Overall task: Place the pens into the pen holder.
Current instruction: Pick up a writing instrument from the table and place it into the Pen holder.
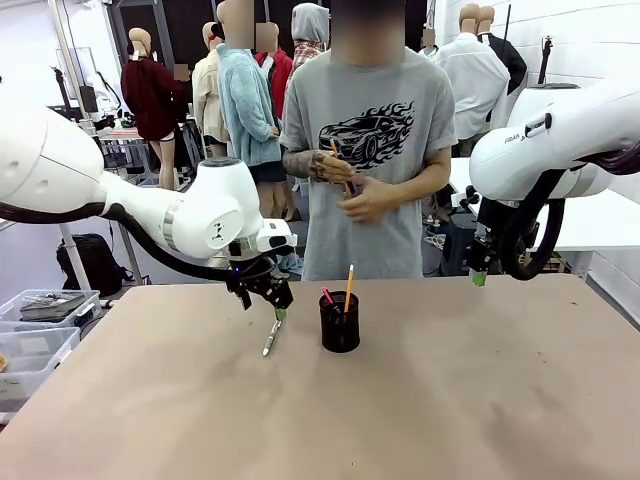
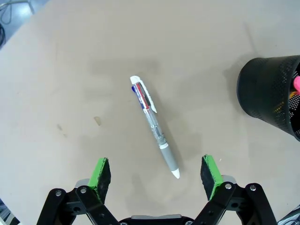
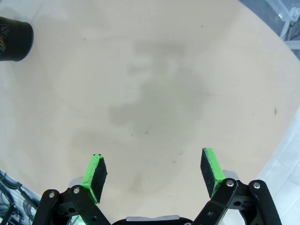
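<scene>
Silver-white pen point(image 2: 154, 126) lies flat on the table point(image 1: 480, 400), near the pen holder point(image 1: 339, 322) on its left side, not touching it; holder already carries the yellow-orange pencil point(image 1: 349, 285) and the dark pen with red end point(image 1: 327, 296), both leaning inside.

Long axis of the lying pen, left wrist view: runs away from the camera, clip end far, grey grip and white tip near, tilted somewhat off straight ahead; it therefore crosses the line joining the two pads, which suits a pinch.

Left gripper point(image 2: 155, 172) hangs above the pen's near end, jaws spread wide, holding nothing; the white tip falls between the pads, off centre.

Judgement: closing from here would catch the grip section, not mid-barrel; a small shift forward along the pen should balance it better.

Right gripper point(image 3: 153, 171) is equally wide open and empty, over bare table well apart from the holder; left arm is clearly the nearer.
</scene>
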Action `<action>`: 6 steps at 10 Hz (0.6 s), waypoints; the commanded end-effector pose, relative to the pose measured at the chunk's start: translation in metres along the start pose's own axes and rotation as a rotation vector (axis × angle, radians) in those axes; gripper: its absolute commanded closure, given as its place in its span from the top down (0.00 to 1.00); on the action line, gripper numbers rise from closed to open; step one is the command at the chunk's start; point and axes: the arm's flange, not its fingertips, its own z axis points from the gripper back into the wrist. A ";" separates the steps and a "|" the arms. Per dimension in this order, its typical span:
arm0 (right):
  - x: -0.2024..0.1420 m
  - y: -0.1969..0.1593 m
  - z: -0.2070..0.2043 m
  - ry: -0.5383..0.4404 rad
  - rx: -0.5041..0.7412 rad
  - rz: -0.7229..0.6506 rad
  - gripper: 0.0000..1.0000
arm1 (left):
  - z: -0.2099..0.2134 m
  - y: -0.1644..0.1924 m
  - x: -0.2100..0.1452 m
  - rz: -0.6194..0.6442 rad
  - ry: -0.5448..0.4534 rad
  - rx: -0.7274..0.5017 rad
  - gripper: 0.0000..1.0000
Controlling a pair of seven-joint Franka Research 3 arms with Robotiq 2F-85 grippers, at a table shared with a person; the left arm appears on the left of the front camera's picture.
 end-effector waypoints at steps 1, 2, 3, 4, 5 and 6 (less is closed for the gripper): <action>0.001 0.000 -0.002 -0.007 0.005 -0.006 1.00 | -0.011 -0.003 0.011 0.021 0.039 0.020 1.00; 0.001 0.000 -0.002 -0.007 0.005 -0.006 1.00 | -0.019 -0.002 0.013 0.029 0.051 0.024 1.00; 0.001 0.000 -0.002 -0.007 0.005 -0.006 1.00 | -0.026 -0.001 0.014 0.034 0.068 0.016 1.00; 0.001 0.000 -0.002 -0.007 0.005 -0.006 1.00 | -0.030 -0.002 0.014 0.036 0.079 0.011 1.00; 0.001 0.000 -0.002 -0.007 0.005 -0.006 1.00 | -0.034 -0.003 0.014 0.035 0.094 0.021 1.00; 0.001 0.000 -0.002 -0.007 0.005 -0.006 1.00 | -0.037 -0.003 0.014 0.028 0.100 0.019 0.94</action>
